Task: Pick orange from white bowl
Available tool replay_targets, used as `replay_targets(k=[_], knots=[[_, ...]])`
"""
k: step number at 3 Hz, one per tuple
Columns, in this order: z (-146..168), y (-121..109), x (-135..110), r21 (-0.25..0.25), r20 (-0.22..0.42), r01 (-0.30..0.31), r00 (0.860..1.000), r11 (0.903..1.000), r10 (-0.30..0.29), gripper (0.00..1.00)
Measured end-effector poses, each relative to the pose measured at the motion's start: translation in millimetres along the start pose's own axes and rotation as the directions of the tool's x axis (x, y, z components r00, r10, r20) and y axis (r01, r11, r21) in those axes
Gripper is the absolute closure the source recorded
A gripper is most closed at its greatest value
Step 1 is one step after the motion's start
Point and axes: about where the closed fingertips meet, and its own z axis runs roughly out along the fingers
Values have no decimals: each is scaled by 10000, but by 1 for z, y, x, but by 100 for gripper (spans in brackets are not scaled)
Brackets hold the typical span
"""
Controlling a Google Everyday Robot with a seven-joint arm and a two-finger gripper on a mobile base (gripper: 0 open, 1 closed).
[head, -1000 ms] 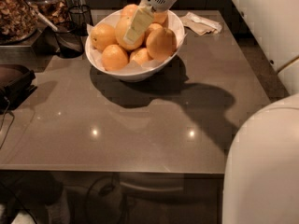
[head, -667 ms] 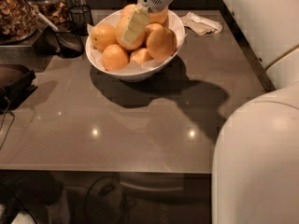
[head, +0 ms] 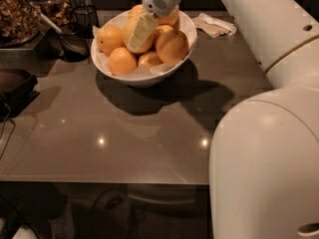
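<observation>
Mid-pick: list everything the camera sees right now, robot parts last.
Large round glossy white bowl: one, white, back centre of the tabletop.
Oranges: at least six visible, orange, piled in the bowl.
Crumpled white paper napkin: one, white, right of the bowl.
Dark wire basket: one, black, left of the bowl.
Clear jars of brown pieces: two, back left corner.
Dark flat object: one, dark brown, left edge.
Glossy grey-brown tabletop: one, under it all.
White robot arm: one, white, right side, reaching over the bowl.
Hand: one, white and pale yellow, down among the oranges.
</observation>
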Motion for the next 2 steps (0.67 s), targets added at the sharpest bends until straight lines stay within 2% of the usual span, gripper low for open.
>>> replay_targets(k=[1,2], knots=[[9,-2,4,-81,-19,55,10000,10000,-55,25],[18,-2,12,-214,116,42,9999,9998,-40,44]])
